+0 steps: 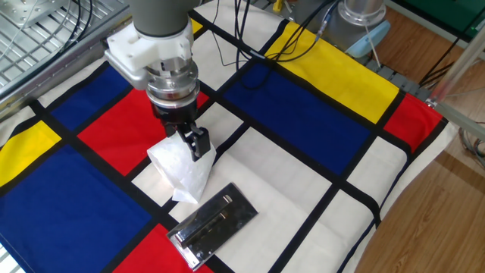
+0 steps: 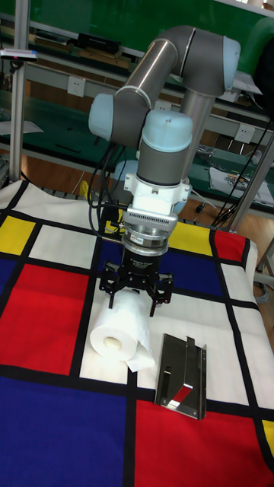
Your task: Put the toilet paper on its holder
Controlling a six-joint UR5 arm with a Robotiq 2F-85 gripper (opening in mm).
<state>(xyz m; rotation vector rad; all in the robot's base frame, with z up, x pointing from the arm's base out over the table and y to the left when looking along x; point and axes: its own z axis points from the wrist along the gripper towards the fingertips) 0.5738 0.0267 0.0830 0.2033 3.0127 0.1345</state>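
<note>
The toilet paper (image 1: 180, 168) is a white roll lying on its side on a white patch of the cloth, with its tan core (image 2: 112, 345) facing the tall fixed camera and a loose sheet trailing toward the holder. The holder (image 1: 214, 224) is a shiny chrome plate lying flat just beside the roll, also seen as the holder (image 2: 183, 373) to the roll's right. My gripper (image 1: 186, 138) points down over the roll's far end. In the tall fixed view the gripper (image 2: 135, 298) is open, its dark fingers spread to either side of the roll's top.
The table is covered by a cloth (image 1: 318, 114) of red, blue, yellow and white patches with black bands. Black cables (image 1: 250, 38) lie at the back. The table's right edge (image 1: 409, 182) drops to a wooden floor.
</note>
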